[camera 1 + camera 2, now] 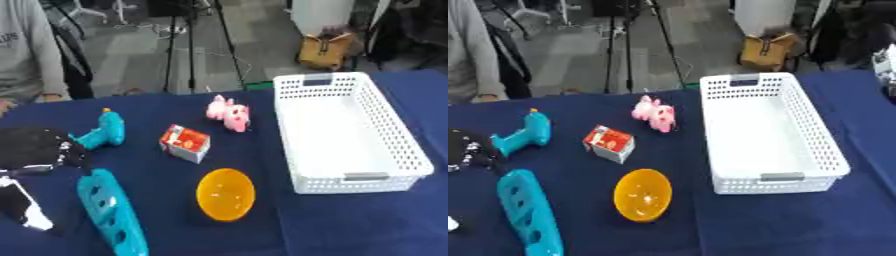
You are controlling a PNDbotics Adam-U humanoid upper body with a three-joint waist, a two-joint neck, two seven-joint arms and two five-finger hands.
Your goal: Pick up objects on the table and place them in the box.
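Toys beside the white box (350, 132) on the table (350, 225).
Left hand (35, 150) at the table's left edge; its grasp I cannot tell.

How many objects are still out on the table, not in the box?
5: teal drill far left, pink toy beside the box, carton mid-table, orange bowl near centre, teal holed piece near left. The left hand may hide more.
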